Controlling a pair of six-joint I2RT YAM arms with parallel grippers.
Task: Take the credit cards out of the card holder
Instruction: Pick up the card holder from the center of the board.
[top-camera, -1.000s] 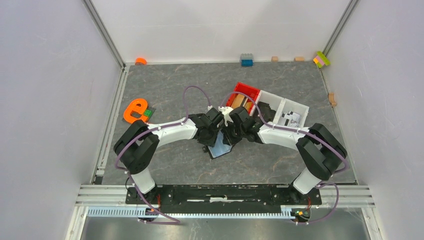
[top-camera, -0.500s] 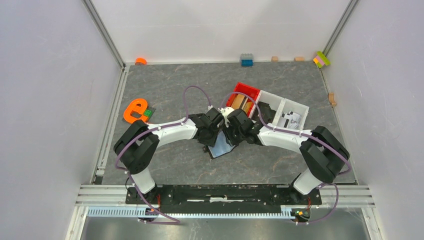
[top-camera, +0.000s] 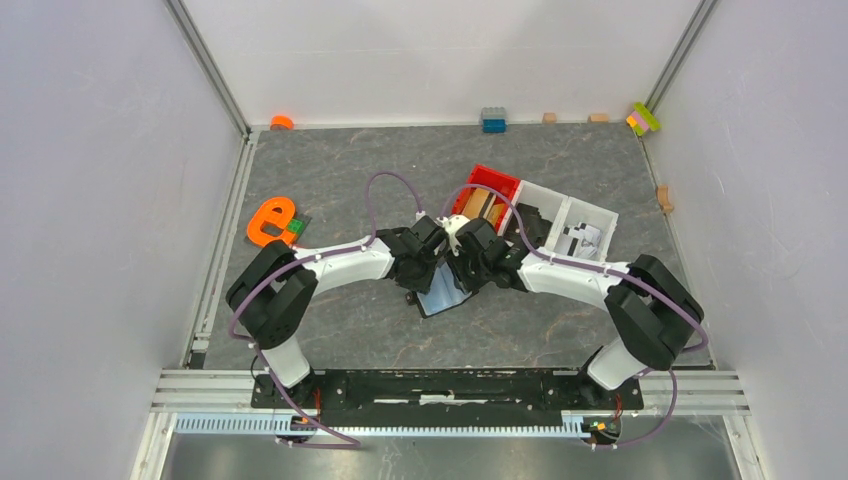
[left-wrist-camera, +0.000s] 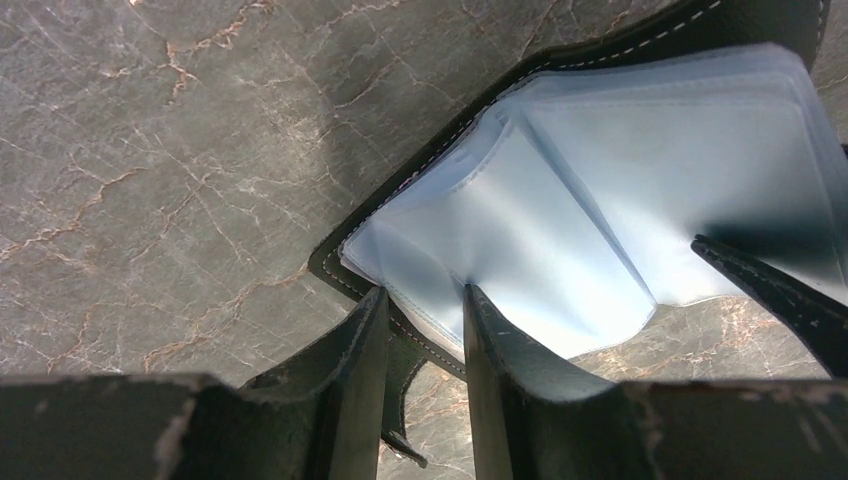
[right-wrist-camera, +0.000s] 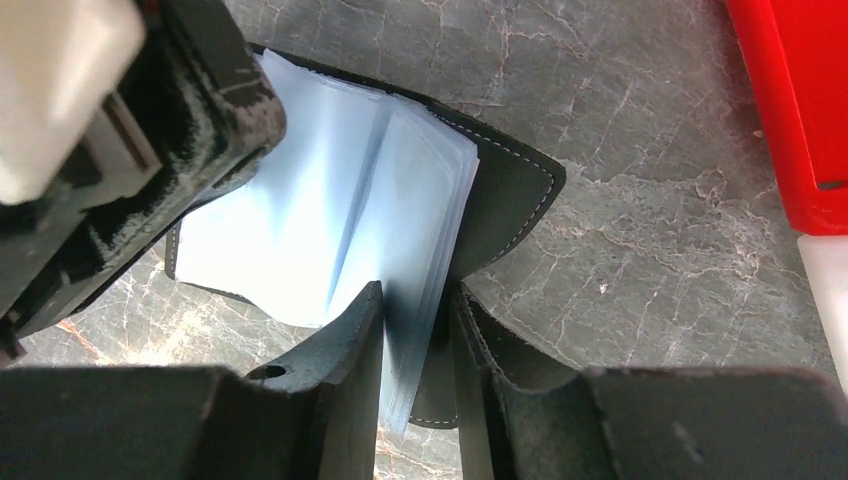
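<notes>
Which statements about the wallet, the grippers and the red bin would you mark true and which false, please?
1. The wallet lies open on the table. True.
2. The left gripper and the right gripper are both at the wallet. True.
3. The wallet sits in the red bin. False: it lies on the table, with the bin beyond it.
4. A card lies loose beside the wallet. False: none shows outside it.
5. Pale blue sleeves pass between the right gripper's fingers. True.
</notes>
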